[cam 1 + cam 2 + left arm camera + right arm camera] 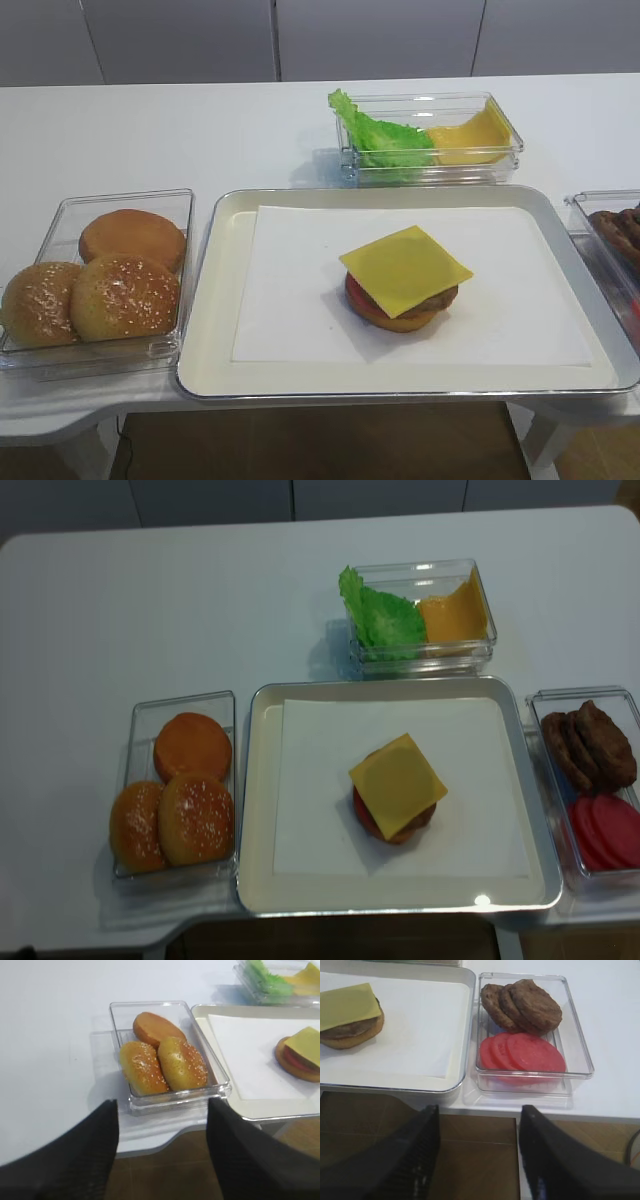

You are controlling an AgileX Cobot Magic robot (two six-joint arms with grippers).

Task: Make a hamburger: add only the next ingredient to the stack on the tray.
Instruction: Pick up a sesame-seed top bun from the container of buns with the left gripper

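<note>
Sesame bun top [182,1062]: in clear bin [122,1015], just ahead of left gripper [162,1152], beside second seeded top. Left gripper jaws spread wide, empty. Right gripper [479,1152] likewise agape, empty; stack [350,1016] on tray [465,1035] ahead-left of it.

Open right pincer [479,1152] hangs before the tray [462,1035] and patty bin [577,1035].

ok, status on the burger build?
Both end effectors open, empty, off the table. Sesame bun top in its bin, untouched. Stack ends at cheese. Nothing in the way.
</note>
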